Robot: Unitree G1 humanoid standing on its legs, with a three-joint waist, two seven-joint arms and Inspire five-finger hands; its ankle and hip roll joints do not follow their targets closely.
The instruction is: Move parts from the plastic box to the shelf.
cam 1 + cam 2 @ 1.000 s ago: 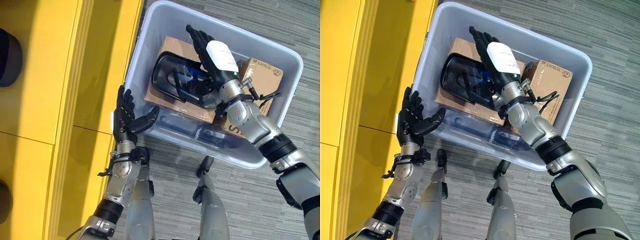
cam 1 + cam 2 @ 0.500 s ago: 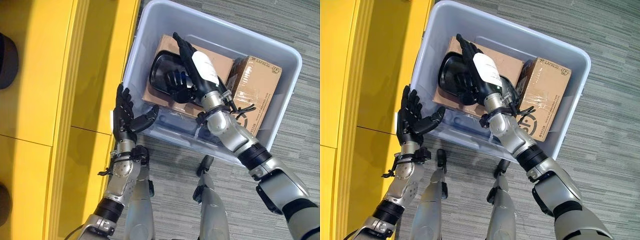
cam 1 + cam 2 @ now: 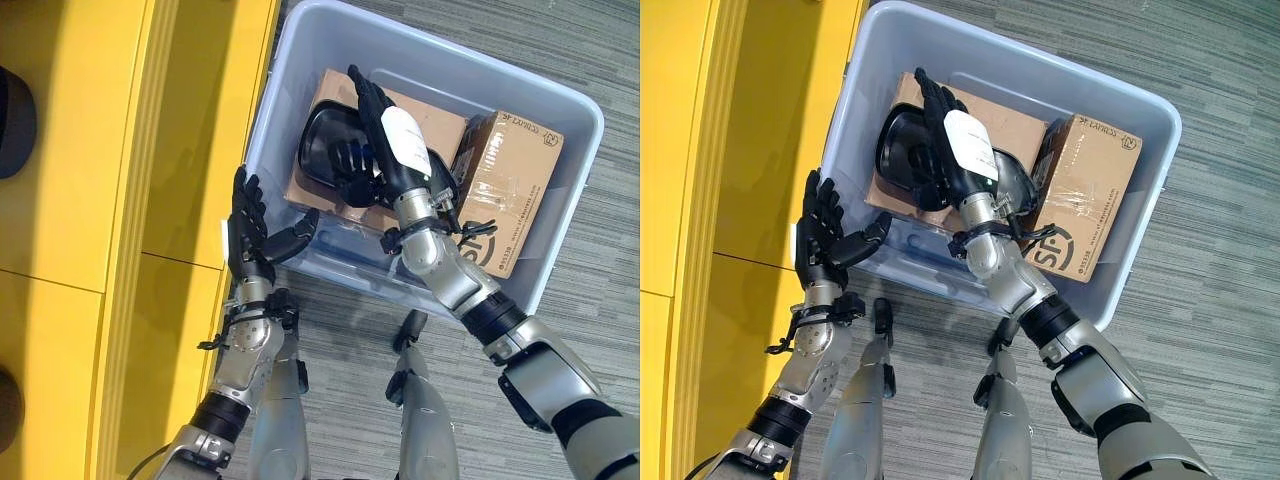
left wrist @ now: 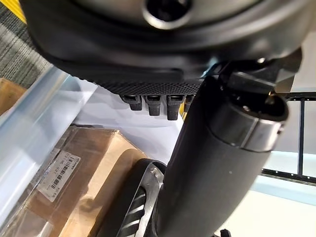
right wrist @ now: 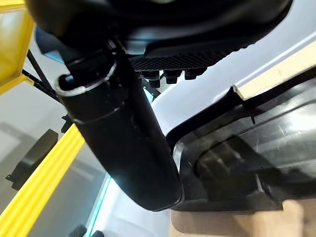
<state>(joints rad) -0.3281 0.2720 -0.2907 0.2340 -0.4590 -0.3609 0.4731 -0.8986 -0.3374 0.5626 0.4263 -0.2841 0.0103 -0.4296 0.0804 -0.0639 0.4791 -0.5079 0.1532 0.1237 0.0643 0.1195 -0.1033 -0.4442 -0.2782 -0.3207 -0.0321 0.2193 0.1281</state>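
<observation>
Pale translucent plastic box (image 3: 300,60) on grey carpet (image 3: 600,380), hard against yellow shelf (image 3: 150,150) beside left hand (image 3: 250,235); that hand outside box's near wall, fingers spread, holding nothing. Inside: black moulded part (image 3: 902,150) atop flat cardboard (image 3: 1015,125), right hand (image 3: 955,150) laid straight-fingered across it, smaller carton (image 3: 1085,195) just beyond. Right wrist view: thumb (image 5: 128,143) pressed against part's rim, ungripped.
</observation>
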